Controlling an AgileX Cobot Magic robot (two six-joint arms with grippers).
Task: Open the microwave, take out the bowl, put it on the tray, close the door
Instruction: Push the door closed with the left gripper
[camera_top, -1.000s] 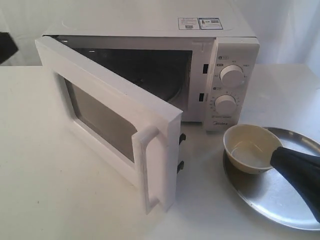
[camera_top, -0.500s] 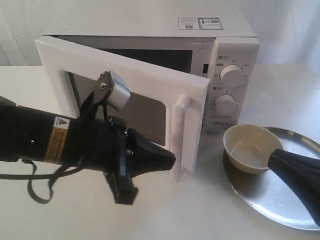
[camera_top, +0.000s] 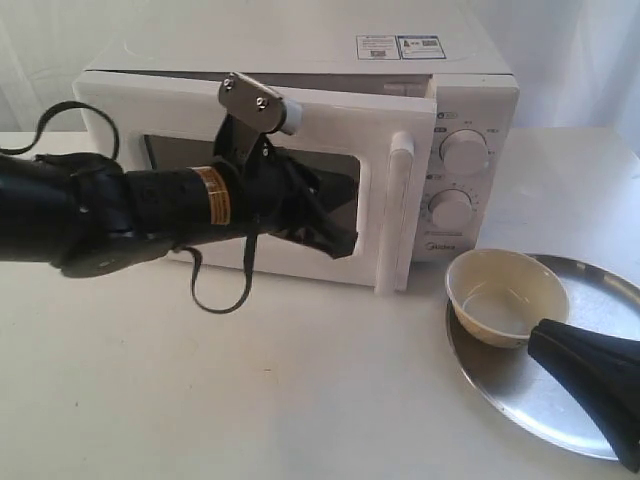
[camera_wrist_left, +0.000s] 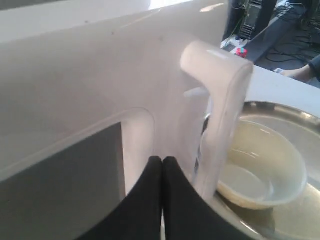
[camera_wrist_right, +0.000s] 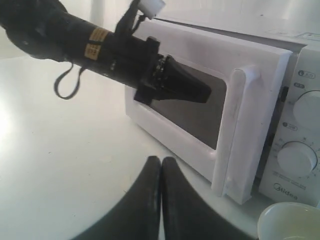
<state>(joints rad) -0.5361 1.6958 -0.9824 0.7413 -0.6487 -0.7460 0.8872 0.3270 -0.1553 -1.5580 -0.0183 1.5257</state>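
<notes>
At the near right of the bench (camera_top: 300, 420), the right jaws hang clenched and empty over the tray (camera_top: 590, 430), just beside the bowl (camera_top: 505, 295), which already sits on the tray. Farther back, the left jaws, also pressed together on nothing, push the door (camera_top: 330, 120) beside its handle (camera_top: 400, 210). It has swung from wide open to almost flush with the microwave (camera_top: 300, 45); closing, the last step, looks nearly done.

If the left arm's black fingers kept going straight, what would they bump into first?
The white microwave door, on the strip between its dark window and white bar handle. The shut black fingers look nearly touching it.
</notes>
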